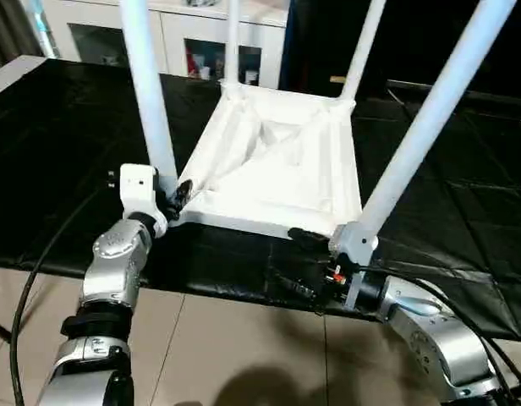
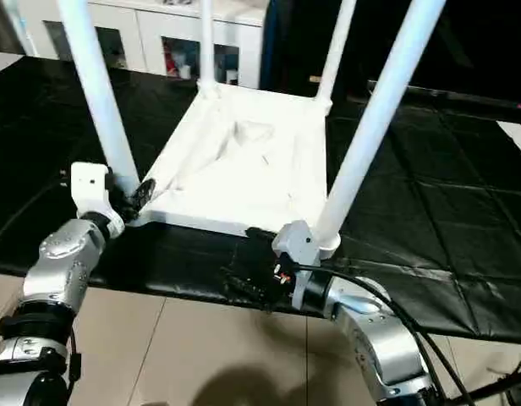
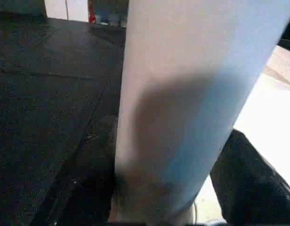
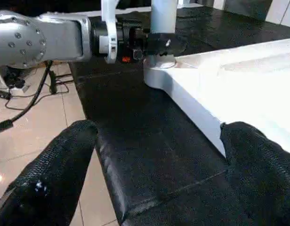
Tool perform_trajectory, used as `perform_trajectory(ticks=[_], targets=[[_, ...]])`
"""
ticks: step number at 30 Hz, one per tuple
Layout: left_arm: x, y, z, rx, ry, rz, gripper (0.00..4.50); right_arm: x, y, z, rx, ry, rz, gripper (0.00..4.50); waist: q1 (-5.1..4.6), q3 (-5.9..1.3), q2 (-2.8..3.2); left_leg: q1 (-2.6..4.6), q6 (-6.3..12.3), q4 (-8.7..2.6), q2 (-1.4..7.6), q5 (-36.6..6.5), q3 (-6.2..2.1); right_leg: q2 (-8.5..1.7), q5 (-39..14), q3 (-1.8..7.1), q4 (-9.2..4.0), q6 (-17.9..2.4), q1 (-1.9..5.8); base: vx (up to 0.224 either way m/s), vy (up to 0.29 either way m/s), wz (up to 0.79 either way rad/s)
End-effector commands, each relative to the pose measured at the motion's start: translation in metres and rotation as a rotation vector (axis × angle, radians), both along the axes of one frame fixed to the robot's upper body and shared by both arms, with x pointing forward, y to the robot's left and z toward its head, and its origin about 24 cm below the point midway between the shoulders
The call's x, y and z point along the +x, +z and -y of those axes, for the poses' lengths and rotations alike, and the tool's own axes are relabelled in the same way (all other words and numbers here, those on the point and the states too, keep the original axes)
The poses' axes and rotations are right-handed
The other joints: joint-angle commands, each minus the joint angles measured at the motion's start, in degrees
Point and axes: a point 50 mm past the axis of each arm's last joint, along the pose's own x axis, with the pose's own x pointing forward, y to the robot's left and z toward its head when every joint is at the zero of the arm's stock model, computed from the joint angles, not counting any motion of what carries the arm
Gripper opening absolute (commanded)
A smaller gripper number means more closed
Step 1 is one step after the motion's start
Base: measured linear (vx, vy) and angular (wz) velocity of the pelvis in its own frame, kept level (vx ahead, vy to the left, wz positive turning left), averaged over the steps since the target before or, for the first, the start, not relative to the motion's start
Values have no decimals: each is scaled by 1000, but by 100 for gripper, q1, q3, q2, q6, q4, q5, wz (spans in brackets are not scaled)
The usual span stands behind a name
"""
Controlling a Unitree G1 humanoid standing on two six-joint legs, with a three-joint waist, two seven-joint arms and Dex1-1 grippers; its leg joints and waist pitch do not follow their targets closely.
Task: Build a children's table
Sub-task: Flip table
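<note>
- Left pincer [image 1: 178,196]: fingers either side of near-left leg [image 1: 149,93] at its socket; grip vs. gap, we cannot tell.
- Right pincer [image 4: 149,188]: released, at tabletop [image 1: 277,161] near-right corner.
- Tabletop upside-down on black table [image 1: 57,152], legs up.
- We judge: light, stiff, slick plastic; hold legs low.

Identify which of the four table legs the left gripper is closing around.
The near-left leg, standing in the tabletop's front corner on the robot's left. The left gripper has a finger on each side of its base; the other three legs stand free of that gripper.
</note>
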Motion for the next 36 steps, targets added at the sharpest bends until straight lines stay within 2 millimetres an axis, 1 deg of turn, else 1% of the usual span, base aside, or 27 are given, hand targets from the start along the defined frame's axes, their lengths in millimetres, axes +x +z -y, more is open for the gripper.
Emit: perform_trajectory(ticks=[1,3,5,7,9,12,15,17,18,19,20,21,22,23,24,25,26,27,28,29,30,31,32,33,34,35,36], targets=[[4,2,7,-7,-15,6,275,0,0,0,-7,4,6,450,-1,-327,88,-36,330,-408,422,-393,-156,-759,-800,399,-421,-779,322,0,0,0],[4,1,7,-8,-16,5,259,0,-1,-1,-12,9,9,450,-1,-327,93,-33,329,-408,428,-378,-158,-763,-756,400,-418,-786,317,0,0,0],[4,0,7,-14,-20,0,234,1,-1,-1,-6,3,4,450,1,-324,94,-34,318,-412,427,-405,-158,-763,-782,403,-420,-779,321,0,0,0],[3,0,6,-15,-22,-3,229,1,-1,-1,5,-15,-1,450,-3,-322,77,-33,313,-416,429,-403,-157,-764,-811,403,-419,-763,316,0,0,0],[4,0,5,-21,-21,-3,222,1,-1,-2,5,-16,-2,450,3,-322,84,-33,307,-414,427,-403,-155,-773,-867,403,-425,-762,317,0,0,0],[4,0,5,-32,-26,-8,221,-1,-3,-3,5,-12,-4,450,2,-322,74,-34,309,-414,427,-362,-155,-764,-826,404,-416,-756,313,0,0,0],[4,0,7,-64,-27,-15,218,-2,-4,-4,6,-8,-8,450,4,-317,76,-43,317,-414,421,-372,-150,-770,-866,406,-424,-747,315,0,0,0],[4,0,11,-97,-30,-22,218,-1,-4,-4,10,-22,-11,450,9,-312,77,-39,302,-414,424,-413,-151,-778,-974,407,-435,-738,312,0,0,0],[2,0,15,-136,-35,-28,217,0,-5,-5,13,-42,-13,450,1,-314,91,-28,282,-422,439,-427,-155,-775,-977,405,-429,-760,302,0,0,0],[0,0,22,-204,-34,-34,217,5,-5,-5,7,-98,-3,450,-1,-316,90,-30,263,-419,445,-410,-155,-782,-939,407,-418,-791,303,0,0,0],[-3,0,27,-239,-39,-42,217,9,-6,-4,2,-152,8,450,-15,-318,113,-36,189,-421,464,-365,-159,-801,-853,409,-389,-900,292,0,0,0],[-5,0,30,-265,-41,-50,217,12,-7,-4,-1,-190,13,450,-25,-317,102,-38,174,-420,461,-348,-150,-790,-828,406,-399,-940,287,0,0,0],[-5,0,30,-265,-41,-50,217,12,-7,-4,-1,-190,13,450,-16,-323,82,-40,220,-394,418,-283,-124,-772,-749,412,-403,-977,300,0,0,0],[-8,0,35,-318,-32,-57,217,14,-8,-5,4,-216,6,450,-4,-327,77,-38,266,-379,399,-246,-109,-765,-693,420,-402,-973,304,0,0,0],[-11,0,40,-371,-21,-67,217,16,-10,-5,9,-243,-6,450,-5,-333,24,-63,328,-378,403,-121,-103,-763,-508,425,-353,-1009,328,0,0,0],[-14,0,44,-405,-12,-74,217,17,-12,-4,12,-259,-15,450,-6,-330,60,-88,347,-380,419,-81,-97,-773,-510,405,-343,-1067,319,0,0,0],[-19,0,50,-462,-2,-88,217,19,-14,-2,21,-309,-32,450,-9,-343,31,-100,376,-359,412,-61,-80,-775,-536,409,-341,-1072,336,0,0,0],[-21,-1,53,-474,1,-93,217,21,-15,-1,29,-335,-40,450,1,-346,40,-111,410,-353,401,-2,-79,-769,-493,409,-343,-1080,330,0,0,0],[-23,-1,56,-480,2,-98,217,23,-16,0,38,-369,-52,450,1,-345,27,-109,484,-344,387,59,-65,-742,-475,403,-350,-1052,307,0,0,0],[-23,-1,56,-480,2,-98,217,23,-16,0,38,-369,-52,450,-3,-347,31,-118,501,-347,389,92,-67,-736,-469,397,-344,-1038,306,0,0,0],[-28,-1,63,-496,5,-107,217,31,-17,5,92,-475,-91,450,-11,-344,-13,-131,546,-339,382,87,-55,-724,-523,395,-356,-973,298,0,0,0],[-28,-1,64,-497,6,-108,217,32,-17,6,99,-484,-93,450,-27,-337,23,-130,556,-349,396,40,-61,-736,-645,389,-370,-963,273,0,0,0],[-29,-1,65,-500,10,-111,217,33,-17,6,113,-499,-97,450,-26,-337,20,-124,540,-344,395,0,-52,-722,-738,387,-384,-875,277,0,0,0],[-31,0,67,-491,7,-109,217,36,-13,6,200,-518,-115,450,-32,-332,-24,-115,554,-344,397,-16,-44,-715,-763,387,-399,-828,271,0,0,0],[-32,1,68,-486,6,-111,216,39,-11,6,256,-532,-130,450,-36,-334,-10,-124,574,-357,399,-23,-52,-724,-791,385,-386,-769,282,0,0,0],[-33,2,70,-488,2,-111,216,41,-8,6,313,-537,-145,450,-44,-335,-14,-115,589,-351,400,-14,-48,-716,-792,385,-388,-701,267,0,0,0],[-35,3,72,-491,-1,-113,216,42,-7,6,359,-541,-159,450,-46,-337,-10,-110,594,-356,406,5,-51,-710,-765,382,-380,-686,267,0,0,0]])
